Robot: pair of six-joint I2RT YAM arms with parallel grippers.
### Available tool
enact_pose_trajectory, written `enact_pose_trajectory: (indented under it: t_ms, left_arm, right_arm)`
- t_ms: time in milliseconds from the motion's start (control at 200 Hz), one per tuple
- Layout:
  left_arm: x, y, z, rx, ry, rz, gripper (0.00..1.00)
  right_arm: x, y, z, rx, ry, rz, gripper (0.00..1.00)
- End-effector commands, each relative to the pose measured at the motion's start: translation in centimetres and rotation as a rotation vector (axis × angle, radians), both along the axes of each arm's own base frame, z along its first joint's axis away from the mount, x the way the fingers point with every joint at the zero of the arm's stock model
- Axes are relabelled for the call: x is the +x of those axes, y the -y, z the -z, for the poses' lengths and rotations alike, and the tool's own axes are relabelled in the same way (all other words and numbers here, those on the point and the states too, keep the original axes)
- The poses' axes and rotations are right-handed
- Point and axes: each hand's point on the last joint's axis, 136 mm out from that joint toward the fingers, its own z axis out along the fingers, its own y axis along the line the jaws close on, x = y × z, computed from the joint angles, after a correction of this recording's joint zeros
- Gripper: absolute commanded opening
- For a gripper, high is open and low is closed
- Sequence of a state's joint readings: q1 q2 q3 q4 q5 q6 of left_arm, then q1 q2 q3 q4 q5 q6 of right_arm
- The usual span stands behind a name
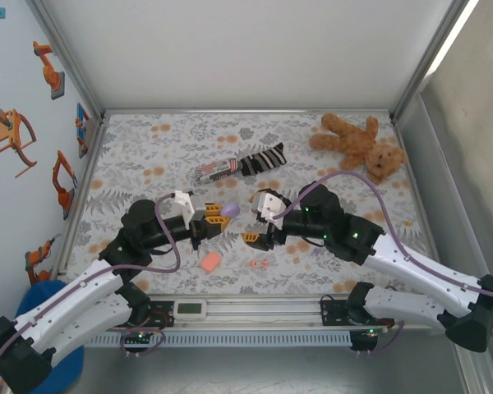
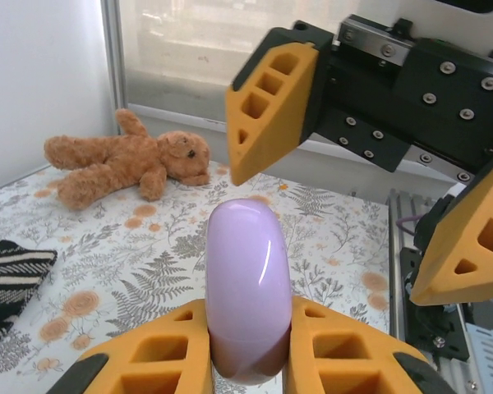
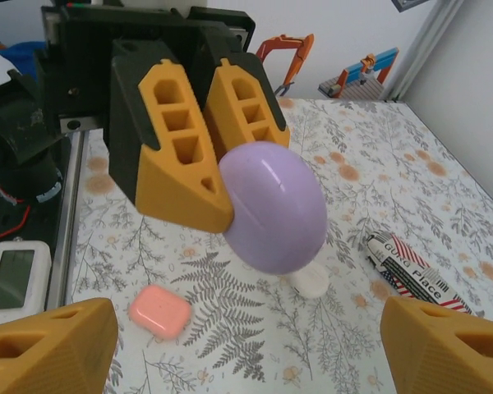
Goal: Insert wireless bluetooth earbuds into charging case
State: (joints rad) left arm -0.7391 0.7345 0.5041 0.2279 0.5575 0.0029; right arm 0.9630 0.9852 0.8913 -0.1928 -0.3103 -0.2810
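Note:
A lilac pebble-shaped charging case (image 1: 230, 211) is held above the table, closed, with my left gripper (image 1: 214, 222) shut on its lower end. In the left wrist view the case (image 2: 248, 287) stands upright between the yellow fingers (image 2: 160, 353). My right gripper (image 1: 248, 226) faces it with jaws wide apart and nothing between them. Its own fingers (image 3: 49, 349) sit at the bottom corners of the right wrist view, with the case (image 3: 275, 209) just ahead. Two tiny coral-red earbuds (image 1: 259, 263) lie on the table near the front.
A salmon-orange rounded case (image 1: 210, 261) lies left of the earbuds. A small white rounded object (image 3: 310, 283) lies under the lilac case. Farther back are a striped sock (image 1: 263, 158), a printed tube (image 1: 214, 171) and a teddy bear (image 1: 361, 144). Metal rail (image 1: 255, 308) along the front edge.

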Motion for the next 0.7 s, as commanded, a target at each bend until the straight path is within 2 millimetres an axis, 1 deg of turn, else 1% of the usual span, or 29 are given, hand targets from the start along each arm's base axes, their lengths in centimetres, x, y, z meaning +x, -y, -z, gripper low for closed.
enact_pose_trajectory:
  t_ms: [0,175,356,561,696]
  left_arm:
    - [-0.3,0.2,-0.5,0.014,0.101,0.022,0.0]
    - [-0.6,0.5,-0.8,0.026,0.11,0.035,0.0]
    - [-0.9,0.4,-1.1,0.025,0.125,0.041,0.0]
    - [-1.2,0.3,-1.3,0.022,0.142,0.047,0.0]
    - [-1.3,0.2,-1.1,0.031,0.144,0.051,0.0]
  right_arm:
    - [0.9,-0.9,-2.6,0.081,-0.005,0.024,0.82]
    - [2.2,-1.1,-2.5,0.059,-0.018,0.083,0.8]
    - [3.0,-1.1,-3.1,0.075,-0.011,0.113,0.75]
    - [3.5,-1.2,-3.1,0.072,-0.009,0.125,0.73]
    - [4.1,-1.2,-3.7,0.093,-0.016,0.142,0.72]
